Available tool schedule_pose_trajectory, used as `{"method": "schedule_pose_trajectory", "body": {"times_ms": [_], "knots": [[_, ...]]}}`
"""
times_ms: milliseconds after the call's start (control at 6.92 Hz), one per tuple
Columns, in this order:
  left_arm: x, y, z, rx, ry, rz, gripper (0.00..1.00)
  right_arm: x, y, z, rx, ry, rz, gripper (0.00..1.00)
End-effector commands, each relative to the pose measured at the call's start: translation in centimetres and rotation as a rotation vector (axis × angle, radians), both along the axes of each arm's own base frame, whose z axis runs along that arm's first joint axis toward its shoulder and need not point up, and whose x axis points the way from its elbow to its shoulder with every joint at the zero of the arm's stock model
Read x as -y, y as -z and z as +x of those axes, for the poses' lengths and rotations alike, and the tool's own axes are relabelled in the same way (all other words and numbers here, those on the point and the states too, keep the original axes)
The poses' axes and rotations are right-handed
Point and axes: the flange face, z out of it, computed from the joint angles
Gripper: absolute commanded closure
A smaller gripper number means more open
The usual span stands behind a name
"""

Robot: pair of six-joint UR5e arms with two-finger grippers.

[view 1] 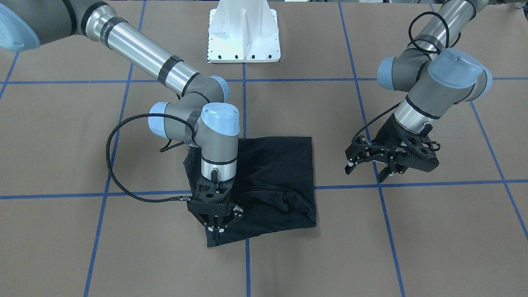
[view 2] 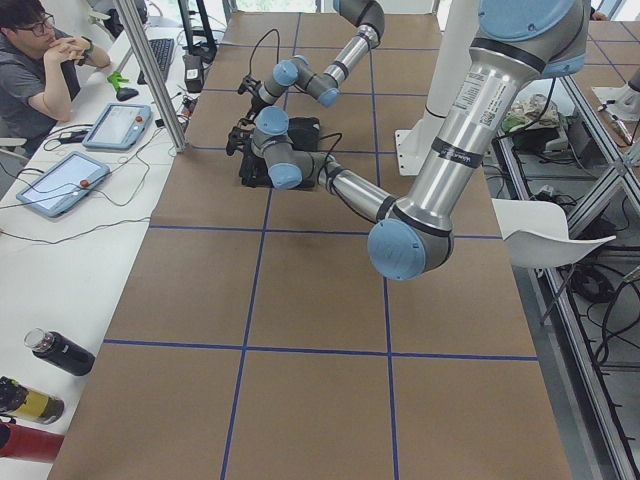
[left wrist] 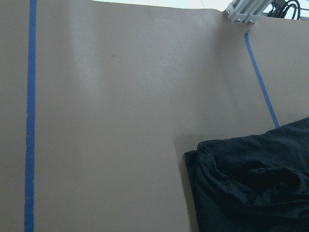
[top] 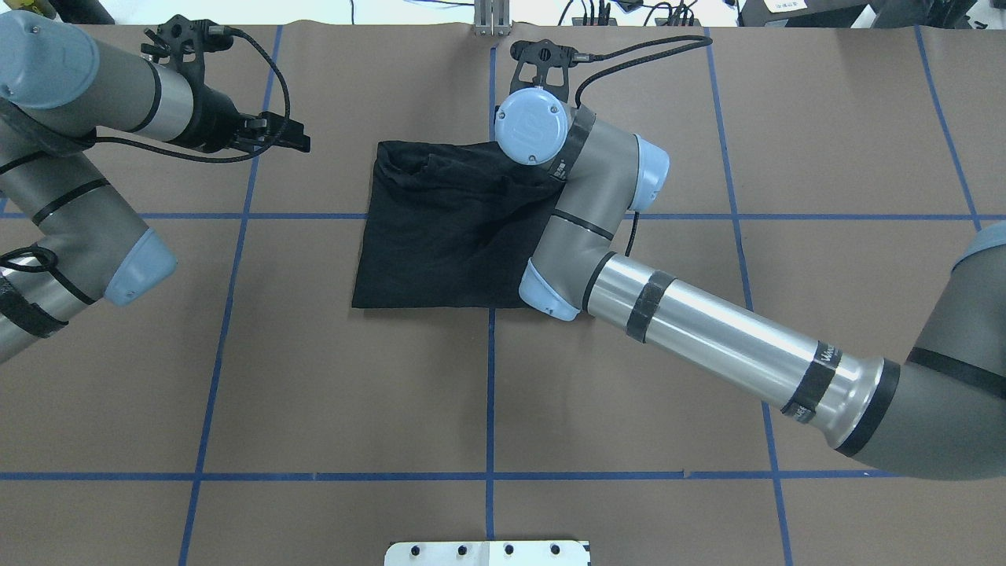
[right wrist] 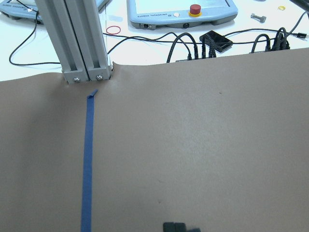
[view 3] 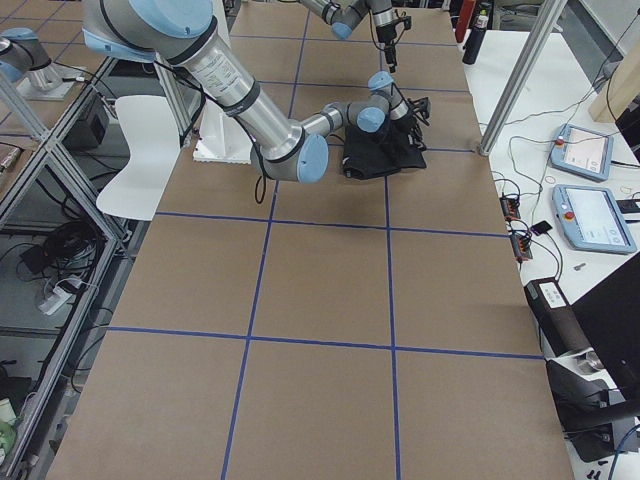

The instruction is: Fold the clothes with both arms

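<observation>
We see two jointed arms, the right arm (view 1: 136, 53) and the left arm (view 1: 433, 90), built of grey housings and polished silver tubes banded with black rings. Every joint is closed by a round light-blue cap, and small white lettering sits on a black band of the right arm. Each arm ends in a black two-finger gripper of perforated, ribbed links, the right gripper (view 1: 216, 232) and the left gripper (view 1: 365, 173), with a black braided cable (view 1: 109, 161) looping off the wrist. Between the arms we find a white ribbed pedestal base (view 1: 243, 37) with dark bolts along its plate.
</observation>
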Motion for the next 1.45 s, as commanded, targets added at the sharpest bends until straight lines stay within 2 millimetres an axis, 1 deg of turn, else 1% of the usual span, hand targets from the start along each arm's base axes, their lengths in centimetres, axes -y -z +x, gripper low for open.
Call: {"method": "schedule_pose_trajectory", "body": {"times_ms": [0,145,289,434,578,723,867,1012,1156,1301], "knots": [[-0.1,-0.2,-0.2,0.001,0.001,-0.002,0.00,1.6,1.6,1.3,0.039,0.038,-0.009,1.00],[-0.1,-0.2,-0.3,0.003,0.001,-0.004,0.00,2.4,2.2,3.1,0.079,0.104,-0.038,1.00],[0.1,-0.1,-1.1,0.014,0.011,-0.013,0.00,2.1,1.2,5.2,0.104,0.170,-0.109,0.69],[-0.8,-0.2,-2.6,0.067,0.011,-0.052,0.00,0.7,1.4,6.7,0.077,0.224,-0.120,0.01],[-1.6,1.0,-4.1,0.142,-0.022,-0.037,0.00,-0.3,1.6,9.4,0.069,0.263,-0.201,0.01],[-2.3,1.7,-6.4,0.233,-0.056,-0.025,0.00,-1.6,2.3,13.9,0.054,0.328,-0.249,0.01],[-2.8,0.2,-10.1,0.330,-0.099,0.013,0.00,-3.8,1.5,19.6,-0.026,0.394,-0.221,0.01],[-3.1,-3.3,-16.2,0.442,-0.158,0.105,0.00,-4.8,0.8,25.1,-0.054,0.462,-0.237,0.01],[-3.6,-7.7,-21.8,0.506,-0.188,0.123,0.00,-6.2,-0.9,29.9,-0.060,0.521,-0.223,0.01],[-5.0,-12.0,-26.4,0.489,-0.213,0.079,0.00,-8.2,-4.2,33.6,-0.074,0.560,-0.212,0.01]]}}
